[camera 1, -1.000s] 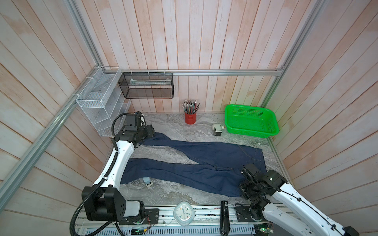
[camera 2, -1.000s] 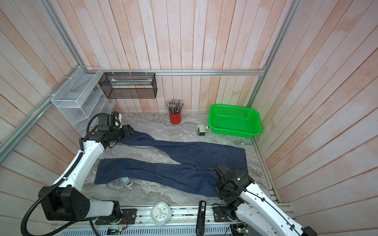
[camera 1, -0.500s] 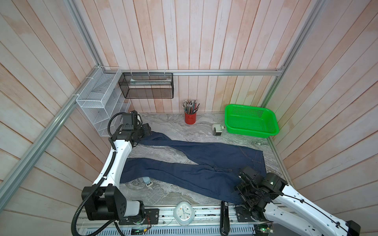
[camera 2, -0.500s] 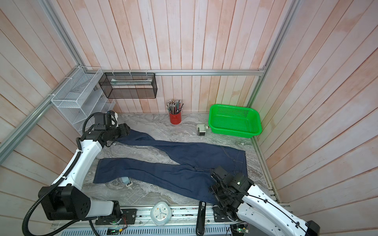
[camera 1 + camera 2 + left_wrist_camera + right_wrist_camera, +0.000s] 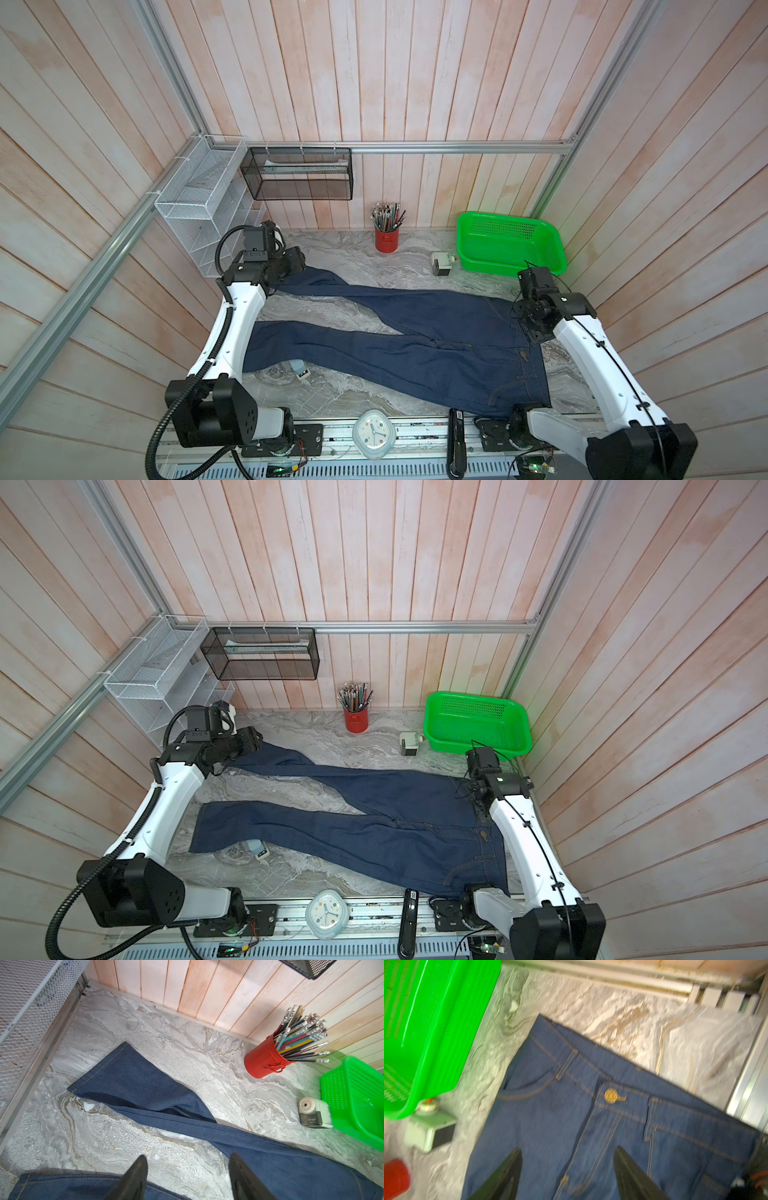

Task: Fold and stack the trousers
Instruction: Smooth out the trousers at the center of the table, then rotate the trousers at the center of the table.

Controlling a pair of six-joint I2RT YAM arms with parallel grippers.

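The trousers (image 5: 415,336) (image 5: 374,825) are dark navy jeans lying flat on the marble table in both top views, waist to the right and both legs running left. The far leg's hem (image 5: 104,1072) shows in the left wrist view. My left gripper (image 5: 297,264) (image 5: 188,1159) hangs open over the table between the two legs, holding nothing. My right gripper (image 5: 530,328) (image 5: 568,1150) is open above the fly, near the brass button (image 5: 610,1095), with nothing between its fingers.
A green basket (image 5: 509,243) stands at the back right, with a pencil sharpener (image 5: 442,264) and a red pencil cup (image 5: 386,245) beside it. A small white device (image 5: 301,370) pokes out under the near leg. A clock (image 5: 374,432) sits on the front rail. Wire racks (image 5: 199,208) line the left wall.
My right gripper has opened, let go of the waist's near corner and swung back to the waist's far side. The near corner now lies farther toward the front right. The left gripper barely moved.
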